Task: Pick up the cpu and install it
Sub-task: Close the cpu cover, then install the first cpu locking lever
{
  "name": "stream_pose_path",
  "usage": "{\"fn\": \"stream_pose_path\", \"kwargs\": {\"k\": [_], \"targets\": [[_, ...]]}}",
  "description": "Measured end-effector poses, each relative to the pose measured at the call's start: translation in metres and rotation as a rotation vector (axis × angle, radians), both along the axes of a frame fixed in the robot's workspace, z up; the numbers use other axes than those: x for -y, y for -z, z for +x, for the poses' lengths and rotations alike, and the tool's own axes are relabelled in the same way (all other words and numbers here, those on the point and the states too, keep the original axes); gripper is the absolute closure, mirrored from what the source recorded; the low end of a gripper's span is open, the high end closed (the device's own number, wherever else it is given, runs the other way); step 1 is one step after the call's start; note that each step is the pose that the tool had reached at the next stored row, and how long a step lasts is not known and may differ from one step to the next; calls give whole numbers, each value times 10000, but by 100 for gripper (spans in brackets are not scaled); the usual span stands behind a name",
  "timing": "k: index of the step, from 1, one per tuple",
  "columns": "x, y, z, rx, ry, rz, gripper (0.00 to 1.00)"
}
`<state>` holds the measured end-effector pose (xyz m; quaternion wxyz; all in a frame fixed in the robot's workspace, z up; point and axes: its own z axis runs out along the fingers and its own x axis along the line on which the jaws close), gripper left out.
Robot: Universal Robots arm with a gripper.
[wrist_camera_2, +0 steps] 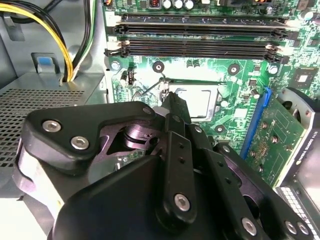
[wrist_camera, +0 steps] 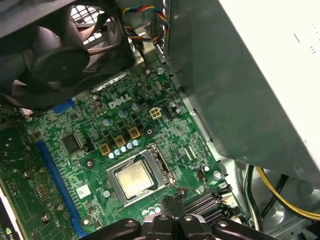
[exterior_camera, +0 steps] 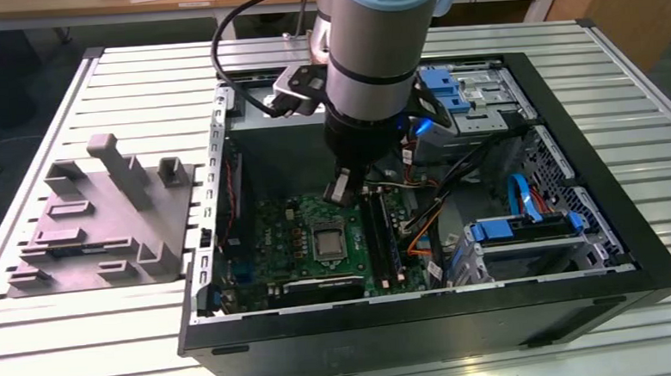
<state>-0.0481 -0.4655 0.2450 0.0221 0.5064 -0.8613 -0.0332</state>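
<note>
The arm (exterior_camera: 380, 56) reaches down from above into the open case (exterior_camera: 430, 235), its wrist upright over the board (exterior_camera: 315, 241). The claw (exterior_camera: 344, 190) hangs just above the board, a little to the far side of the socket (exterior_camera: 329, 241) in the exterior view. In the second wrist view the claw's (wrist_camera_2: 175, 107) dark fingers (wrist_camera_2: 177, 150) lie close together, their tips meeting above the socket's near edge, with nothing visible between them; it looks clenched and empty.

The cpu (wrist_camera: 135, 178) sits flat in the socket (wrist_camera: 137, 177) in the first wrist view, a pale square with a silvery, faintly golden top, framed by the metal bracket. In the second wrist view the cpu (wrist_camera_2: 197, 100) shows as a bright pale square just beyond the fingertips, partly covered by them. In the exterior view it shows as a small pale square inside the socket.

A grey tray (exterior_camera: 102, 222) lies on the slatted surface (exterior_camera: 605, 70) at the exterior view's left, close beside the case. The memory slots (wrist_camera_2: 200, 35) run beside the socket. The claw's own body hides much of the board in the second wrist view, and whether the socket's lever is latched cannot be told.
</note>
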Motion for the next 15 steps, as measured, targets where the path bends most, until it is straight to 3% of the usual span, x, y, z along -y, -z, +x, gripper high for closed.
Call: {"fn": "stream_pose_path", "kwargs": {"k": [7, 15], "targets": [[12, 6, -172, 4, -16, -1, 89], [13, 10, -177, 5, -17, -2, 89]]}}
